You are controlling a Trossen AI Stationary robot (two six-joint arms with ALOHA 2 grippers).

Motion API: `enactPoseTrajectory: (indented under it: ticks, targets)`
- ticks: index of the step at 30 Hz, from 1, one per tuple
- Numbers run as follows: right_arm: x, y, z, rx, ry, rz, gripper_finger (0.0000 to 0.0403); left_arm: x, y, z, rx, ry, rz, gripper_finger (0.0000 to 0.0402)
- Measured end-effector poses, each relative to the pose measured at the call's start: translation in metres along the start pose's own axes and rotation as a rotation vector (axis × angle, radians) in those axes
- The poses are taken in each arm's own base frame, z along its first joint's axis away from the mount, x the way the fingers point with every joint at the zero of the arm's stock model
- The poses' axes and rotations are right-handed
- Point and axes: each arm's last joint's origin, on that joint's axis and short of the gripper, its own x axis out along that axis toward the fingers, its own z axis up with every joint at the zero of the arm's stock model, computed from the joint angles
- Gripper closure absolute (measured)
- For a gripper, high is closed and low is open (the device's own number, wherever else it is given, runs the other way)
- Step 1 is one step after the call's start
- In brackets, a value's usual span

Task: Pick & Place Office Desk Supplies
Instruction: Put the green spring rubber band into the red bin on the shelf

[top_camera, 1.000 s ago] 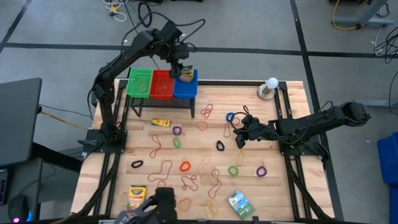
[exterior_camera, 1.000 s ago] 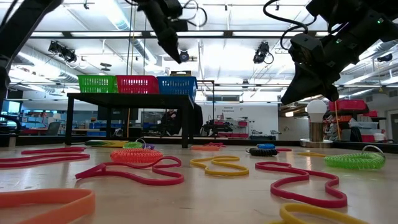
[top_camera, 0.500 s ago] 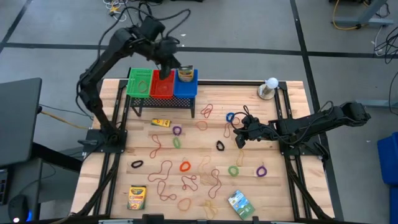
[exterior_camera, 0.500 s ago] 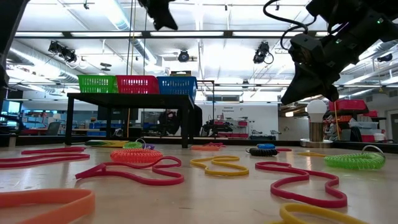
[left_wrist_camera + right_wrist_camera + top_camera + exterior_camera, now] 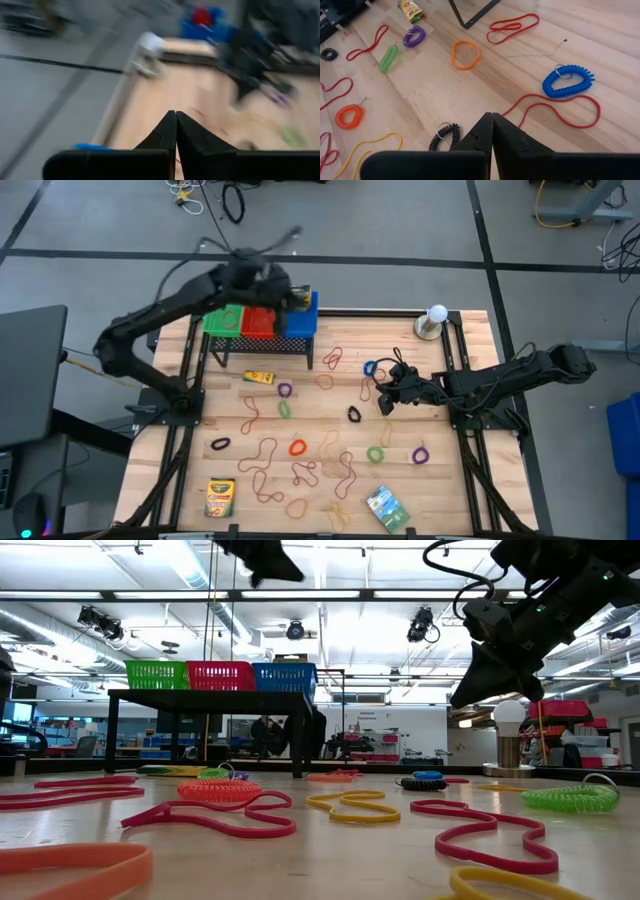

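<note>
While my right pincer (image 5: 384, 405) hangs above the right half of the table (image 5: 470, 330), its two fingers (image 5: 481, 134) are pressed flat together and nothing is between them. Below it, in my right wrist view, I count two black coil loops (image 5: 444, 137), one blue coil loop (image 5: 568, 81) with a long red band (image 5: 555, 111) curling beside it, one orange ring (image 5: 465, 54), one red double loop (image 5: 514, 26), one purple coil (image 5: 413, 36) touching a green coil (image 5: 388, 58), and one orange coil (image 5: 347, 115).

My left pincer (image 5: 298, 297) is raised over the blue basket (image 5: 299, 321); its fingers (image 5: 170, 135) are also closed on each other and hold nothing.

On the black rack (image 5: 262, 340) at the far left of the table there are three baskets side by side: green (image 5: 222, 319), red (image 5: 260, 321) and blue. One crayon box (image 5: 298, 300) seems to sit in the blue basket, partly hidden by my left arm. Two more crayon boxes lie on the table, one near the rack's legs (image 5: 259, 377) and one at the near left edge (image 5: 220, 497). One green printed packet (image 5: 386, 508) lies at the near edge. Many thin bands are spread in the middle of the table. The white ball on its base (image 5: 434, 322) stands at the far right corner, well apart from both pincers.
</note>
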Motion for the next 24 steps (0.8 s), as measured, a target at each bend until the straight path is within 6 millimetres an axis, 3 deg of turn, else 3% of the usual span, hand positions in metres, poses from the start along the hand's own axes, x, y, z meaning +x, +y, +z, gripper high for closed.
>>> enactPoseTrajectory:
  ticks: [4, 9, 14, 18, 24]
  targets:
    - [0.0, 0.0, 0.0, 0.0, -0.007, -0.007, 0.0387, -0.034, 0.008, 0.01, -0.032, -0.075, 0.203, 0.0394]
    - [0.0, 0.0, 0.0, -0.012, -0.011, -0.011, 0.0387, -0.055, 0.005, 0.016, -0.058, -0.124, 0.22, 0.0393]
    - [0.0, 0.0, 0.0, -0.027, -0.012, -0.012, 0.0387, -0.053, 0.001, 0.014, -0.092, -0.105, 0.193, 0.039]
    - [0.0, 0.0, 0.0, -0.05, -0.012, -0.012, 0.0387, -0.045, -0.014, 0.007, -0.036, -0.073, 0.055, 0.0396]
    - [0.001, 0.0, 0.0, -0.12, 0.039, 0.039, 0.0387, -0.017, -0.053, -0.034, -0.061, 0.024, -0.133, 0.0397]
